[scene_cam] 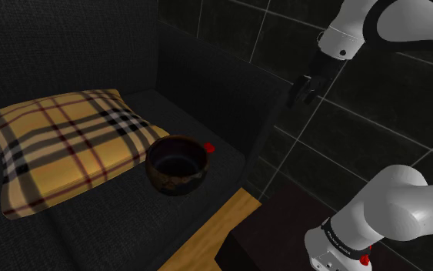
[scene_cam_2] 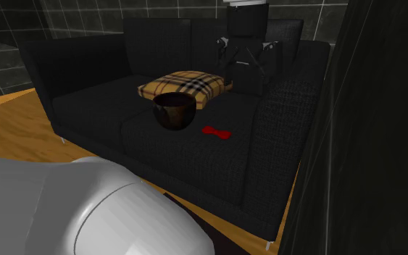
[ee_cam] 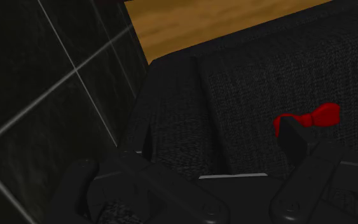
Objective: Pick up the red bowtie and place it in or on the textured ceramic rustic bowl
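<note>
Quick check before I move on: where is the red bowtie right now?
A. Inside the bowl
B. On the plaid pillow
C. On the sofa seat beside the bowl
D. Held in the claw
C: the red bowtie lies on the dark sofa seat, beside the bowl and not in it.

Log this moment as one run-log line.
phase: pre-grasp | pincer: open, empty, raised above sofa | red bowtie: on the seat beside dark bowl, not in it | placed: no
</note>
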Robot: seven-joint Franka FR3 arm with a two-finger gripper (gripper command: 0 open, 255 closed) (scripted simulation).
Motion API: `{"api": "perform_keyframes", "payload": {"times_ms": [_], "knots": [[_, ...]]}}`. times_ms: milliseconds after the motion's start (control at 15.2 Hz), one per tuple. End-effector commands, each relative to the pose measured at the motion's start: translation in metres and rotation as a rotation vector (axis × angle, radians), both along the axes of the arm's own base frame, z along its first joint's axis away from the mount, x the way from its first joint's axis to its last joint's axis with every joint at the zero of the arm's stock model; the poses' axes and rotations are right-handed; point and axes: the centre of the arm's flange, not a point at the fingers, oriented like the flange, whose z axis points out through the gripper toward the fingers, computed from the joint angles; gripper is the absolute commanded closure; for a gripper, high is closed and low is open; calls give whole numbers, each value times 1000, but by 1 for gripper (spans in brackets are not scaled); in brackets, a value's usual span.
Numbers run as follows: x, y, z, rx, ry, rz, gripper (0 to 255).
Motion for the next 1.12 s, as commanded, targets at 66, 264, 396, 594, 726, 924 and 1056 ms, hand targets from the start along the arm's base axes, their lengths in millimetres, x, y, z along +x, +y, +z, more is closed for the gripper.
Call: {"api": "perform_keyframes", "payload": {"times_ms": [66, 264, 396, 594, 726, 924, 1056], "knots": [[4, 10, -8, 2, 0, -20, 0], [16, 38, -33, 6, 1, -79, 0], [26, 56, -50, 10, 2, -119, 0], [41, 84, -74, 15, 3, -179, 0], [52, 101, -91, 18, 3, -218, 0], [70, 127, -115, 23, 4, -278, 0], [82, 144, -131, 26, 5, -317, 0]]}}
